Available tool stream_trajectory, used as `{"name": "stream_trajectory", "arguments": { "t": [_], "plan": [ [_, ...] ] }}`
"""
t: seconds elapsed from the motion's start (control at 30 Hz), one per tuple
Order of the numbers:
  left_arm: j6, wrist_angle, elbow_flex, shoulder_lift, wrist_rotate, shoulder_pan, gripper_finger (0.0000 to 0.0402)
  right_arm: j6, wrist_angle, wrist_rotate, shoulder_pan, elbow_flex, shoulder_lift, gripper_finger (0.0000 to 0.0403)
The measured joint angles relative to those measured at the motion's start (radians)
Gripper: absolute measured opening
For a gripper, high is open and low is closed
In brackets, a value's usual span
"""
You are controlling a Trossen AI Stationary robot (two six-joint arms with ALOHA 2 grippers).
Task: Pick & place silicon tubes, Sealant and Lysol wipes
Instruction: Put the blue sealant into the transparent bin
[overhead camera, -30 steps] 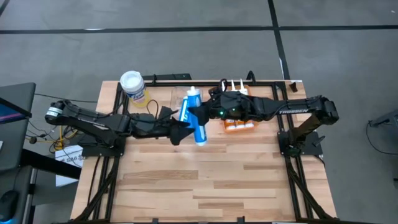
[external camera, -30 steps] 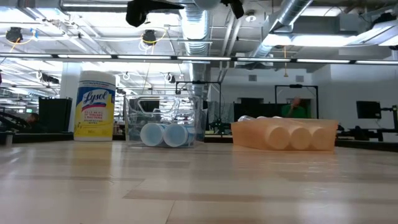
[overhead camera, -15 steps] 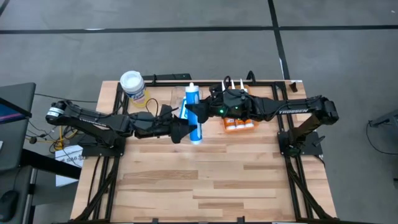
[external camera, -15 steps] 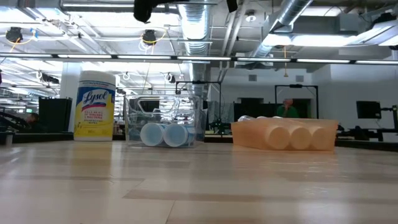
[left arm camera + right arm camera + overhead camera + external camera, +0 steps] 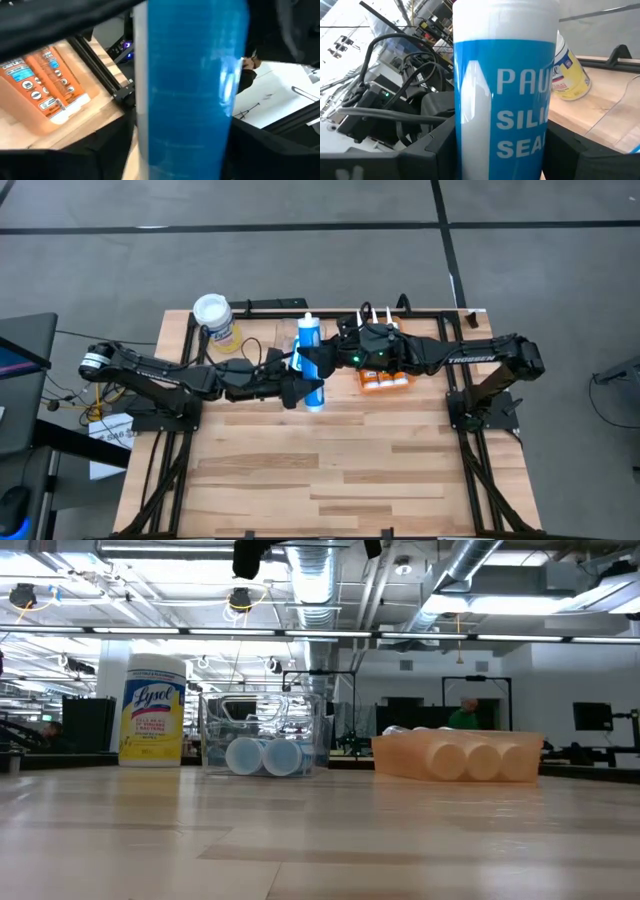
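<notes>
A blue-and-white sealant tube [image 5: 311, 352] hangs high over the table, its nozzle toward the far edge, above the clear bin [image 5: 265, 730]. My left gripper [image 5: 297, 387] comes from the left and is closing on the tube [image 5: 190, 90]. My right gripper [image 5: 322, 362] comes from the right and is shut on it. The Lysol wipes [image 5: 214, 318] stand upright at the far left and also show in the low view [image 5: 152, 708]. Two blue-capped tubes [image 5: 262, 756] lie in the bin. My left gripper has the tube's blue body [image 5: 185, 125] between its two fingers, on the half toward the near edge. The fingers come level from the table's left and lie across the tube. The tube is lifted clear. My right gripper pinches the tube's labelled middle [image 5: 502, 135] between its two fingers. The fingers come level from the table's right and lie across the tube. The tube is clear of the table and the bin.
A pack of orange tubes [image 5: 385, 380] lies at the far right, under my right arm; it also shows in the low view [image 5: 460, 755] and the left wrist view [image 5: 45, 85]. Bare wooden table [image 5: 330, 470] fills the near half.
My right gripper has carried the tube a little toward the far edge, and the tube has turned from slanting to nearly in line from near to far. My left gripper has gone toward the table's right, closing in on the tube.
</notes>
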Motion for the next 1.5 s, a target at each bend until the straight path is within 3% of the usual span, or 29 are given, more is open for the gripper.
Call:
{"name": "stream_trajectory", "arguments": {
  "t": [0.13, 0.33, 0.6, 0.73, 0.93, 1.1, 1.27, 1.5],
  "plan": [
    [0.001, 0.000, 0.000, 0.000, -0.002, 0.000, 0.0199, 0.003, -0.001, 0.000, 0.000, 0.000, 0.000, 0.0200],
    [0.001, -0.001, 0.000, 0.000, -0.011, 0.000, 0.0200, 0.001, -0.002, 0.000, 0.000, 0.000, 0.000, 0.0202],
    [-0.001, -0.087, 0.000, 0.000, -0.057, -0.001, 0.0200, -0.038, -0.057, 0.001, -0.004, 0.000, -0.022, 0.0300],
    [-0.033, -0.165, 0.000, -0.005, -0.130, 0.000, 0.0200, -0.055, -0.195, 0.036, -0.007, 0.002, -0.084, 0.0308],
    [-0.106, -0.363, 0.000, -0.028, -0.233, 0.037, 0.0200, -0.073, -0.458, 0.225, 0.039, 0.002, -0.188, 0.0301],
    [-0.166, -0.518, 0.000, -0.023, -0.225, 0.126, 0.0200, -0.054, -0.723, 0.261, 0.089, 0.001, -0.256, 0.0301],
    [-0.179, -0.555, 0.002, 0.003, -0.153, 0.222, 0.0200, 0.078, -0.943, 0.279, 0.148, -0.002, -0.280, 0.0301],
    [-0.099, -0.626, 0.107, 0.126, -0.086, 0.313, 0.0200, 0.220, -1.019, 0.321, 0.229, -0.060, -0.268, 0.0302]
  ]
}}
